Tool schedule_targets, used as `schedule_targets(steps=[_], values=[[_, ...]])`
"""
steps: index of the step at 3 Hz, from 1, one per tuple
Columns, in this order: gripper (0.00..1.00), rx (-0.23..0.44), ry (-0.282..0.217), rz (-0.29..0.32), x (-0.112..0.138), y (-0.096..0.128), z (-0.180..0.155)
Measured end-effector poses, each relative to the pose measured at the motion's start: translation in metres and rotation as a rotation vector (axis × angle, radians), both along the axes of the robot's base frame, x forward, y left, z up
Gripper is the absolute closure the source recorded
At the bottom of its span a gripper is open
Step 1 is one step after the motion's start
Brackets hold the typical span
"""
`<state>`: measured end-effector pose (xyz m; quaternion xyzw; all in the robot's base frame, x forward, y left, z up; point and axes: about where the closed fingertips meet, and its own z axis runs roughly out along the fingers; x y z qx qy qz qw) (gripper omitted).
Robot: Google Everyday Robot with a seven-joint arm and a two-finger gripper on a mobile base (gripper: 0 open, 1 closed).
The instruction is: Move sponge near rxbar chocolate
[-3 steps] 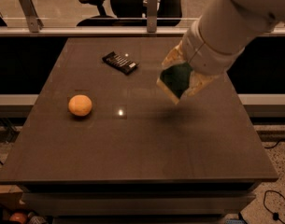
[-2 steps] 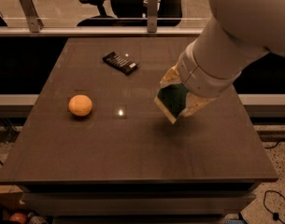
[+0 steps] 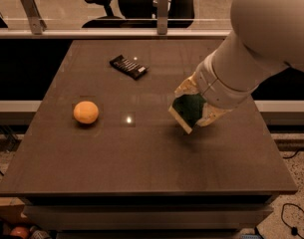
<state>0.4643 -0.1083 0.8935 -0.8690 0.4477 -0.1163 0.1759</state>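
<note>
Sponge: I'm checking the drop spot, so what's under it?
Under the sponge, held in the gripper, only bare table shows; the spot directly beneath its lower edge is clear.

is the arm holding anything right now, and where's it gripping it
The sponge. The gripper, over the right half of the table, has its jaws shut on two opposite edges of it, with the green face tilted toward the camera.

sponge (image 3: 184, 112): one, dark green over pale yellow
rxbar chocolate (image 3: 128, 66): one, black wrapper
orange fruit (image 3: 85, 112): one, round
table (image 3: 141, 168): one
claw (image 3: 195, 105): one, over the table's right half, clamped on the sponge
</note>
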Motion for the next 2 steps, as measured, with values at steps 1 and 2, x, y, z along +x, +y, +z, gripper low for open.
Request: schedule_targets(steps=[1, 2], values=[[1.0, -0.049, -0.01, 0.019, 0.0367, -0.0262, 0.0241], [1.0, -0.048, -0.02, 0.031, 0.0429, -0.0242, 0.0261]])
